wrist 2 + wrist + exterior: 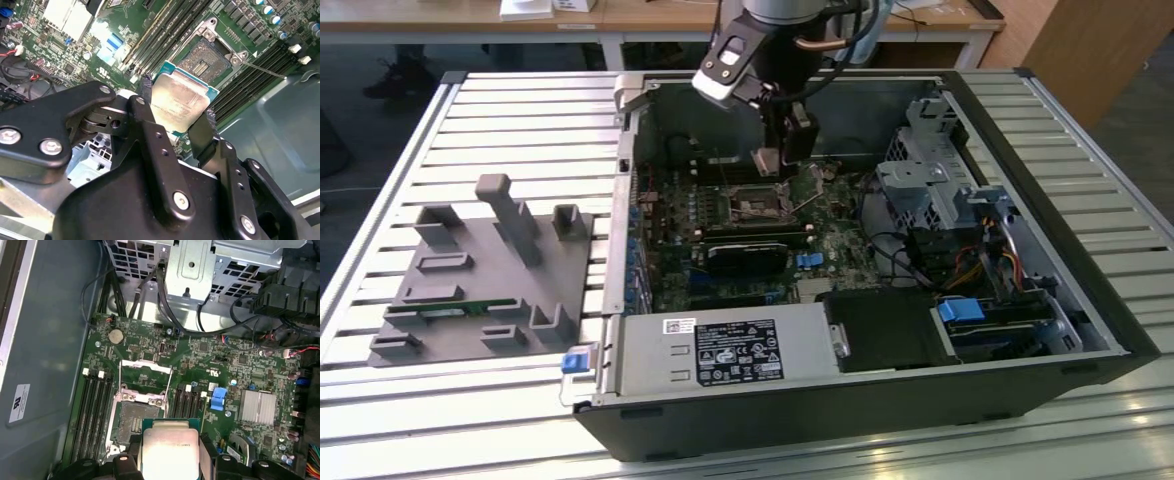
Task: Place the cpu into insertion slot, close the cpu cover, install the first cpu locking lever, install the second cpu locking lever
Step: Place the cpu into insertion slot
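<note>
Over green motherboard (210,365), gripper (177,102) clamps cpu (181,97), silvery top facing wrist cameras.

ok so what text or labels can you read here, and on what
Nothing is readable; all print is too small or blurred.
White label on the grey metal box, exterior view: unreadable.
White sticker on the grey case wall, first wrist view: unreadable.
Faint print on the small square silvery cpu, both wrist views: unreadable.
White marks on the green motherboard: unreadable.
</note>
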### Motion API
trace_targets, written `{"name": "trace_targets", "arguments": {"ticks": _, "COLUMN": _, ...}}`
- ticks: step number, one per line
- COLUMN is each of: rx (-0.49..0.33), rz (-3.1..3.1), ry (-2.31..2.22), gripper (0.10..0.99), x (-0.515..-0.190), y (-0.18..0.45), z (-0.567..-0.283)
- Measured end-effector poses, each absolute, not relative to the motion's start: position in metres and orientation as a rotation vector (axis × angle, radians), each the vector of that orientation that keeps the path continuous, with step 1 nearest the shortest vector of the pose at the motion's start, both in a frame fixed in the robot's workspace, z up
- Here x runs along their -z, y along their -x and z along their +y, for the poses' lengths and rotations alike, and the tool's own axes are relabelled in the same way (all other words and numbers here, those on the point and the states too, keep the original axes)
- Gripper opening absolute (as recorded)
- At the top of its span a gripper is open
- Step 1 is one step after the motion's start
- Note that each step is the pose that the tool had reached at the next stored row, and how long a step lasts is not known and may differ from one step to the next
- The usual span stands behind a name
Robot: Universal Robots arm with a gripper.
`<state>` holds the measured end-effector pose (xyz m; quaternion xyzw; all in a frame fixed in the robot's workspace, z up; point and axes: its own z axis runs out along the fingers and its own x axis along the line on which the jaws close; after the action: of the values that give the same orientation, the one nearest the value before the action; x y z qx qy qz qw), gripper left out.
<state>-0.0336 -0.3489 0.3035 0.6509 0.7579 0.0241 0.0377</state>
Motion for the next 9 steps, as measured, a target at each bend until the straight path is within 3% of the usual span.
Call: {"name": "trace_targets", "arguments": {"ticks": 9, "rx": -0.074, "rz": 2.325, "ry": -1.997, "gripper": 0.537, "x": -0.2999, "y": 0.0336, "z": -0.3489}}
